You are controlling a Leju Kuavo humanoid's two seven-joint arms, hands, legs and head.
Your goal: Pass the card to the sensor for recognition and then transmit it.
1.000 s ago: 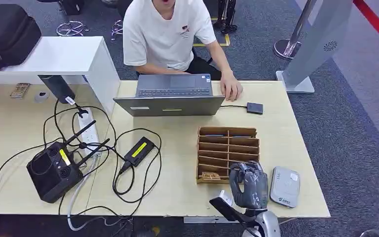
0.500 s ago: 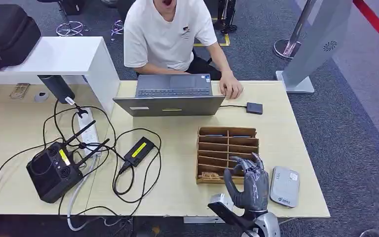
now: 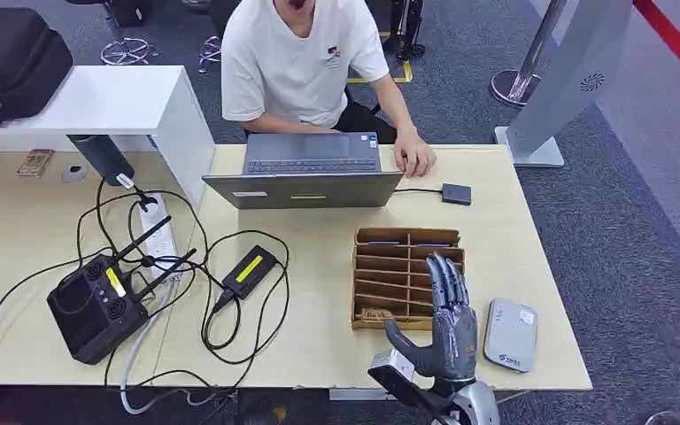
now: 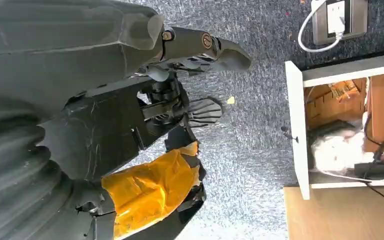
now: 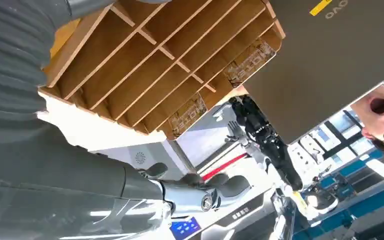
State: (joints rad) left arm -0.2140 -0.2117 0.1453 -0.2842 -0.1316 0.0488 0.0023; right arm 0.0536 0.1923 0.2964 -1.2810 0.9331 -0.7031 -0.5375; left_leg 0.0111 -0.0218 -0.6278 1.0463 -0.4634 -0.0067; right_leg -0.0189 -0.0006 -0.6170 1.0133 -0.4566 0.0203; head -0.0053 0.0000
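On the pale wooden table (image 3: 319, 336), low and right in the head view, the right hand (image 3: 447, 323) spreads empty fingers over the card rack (image 3: 407, 276), whose thin, stiff, slippery cards probably need pinching by their edges.

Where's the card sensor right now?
In the head view the grey sensor lies flat on the table's near right corner, just right of the right hand and the wooden card rack.
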